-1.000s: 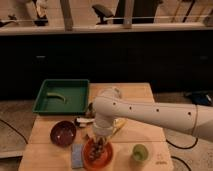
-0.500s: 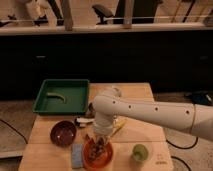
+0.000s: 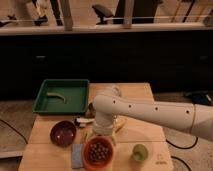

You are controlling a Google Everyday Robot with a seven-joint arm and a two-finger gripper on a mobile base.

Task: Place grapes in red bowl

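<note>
Grapes (image 3: 98,150): dark round bunch lying inside the red bowl, filling most of its middle.
Red bowl (image 3: 88,156): on the wooden table (image 3: 145,131), at 6 o'clock from the table's centre, close to the near edge.
Gripper (image 3: 102,134): at the end of the white arm (image 3: 150,112), which reaches in from 3 o'clock; it hangs just above the red bowl, at the bowl's 12 o'clock. It stands wide open and has hold of nothing.
Purple bowl (image 3: 63,133): at 10 o'clock from the red bowl, apart from it.
Blue sponge (image 3: 77,155): flat on the table, touching the red bowl at its 9 o'clock.
Green cup (image 3: 140,152): at 3 o'clock from the red bowl, near it.
Green tray (image 3: 75,90): at 10 o'clock on the table, with a curved yellow-green piece (image 3: 57,96) lying in it.
Yellow thing (image 3: 120,125): partly hidden under the arm, at 1 o'clock from the red bowl.
</note>
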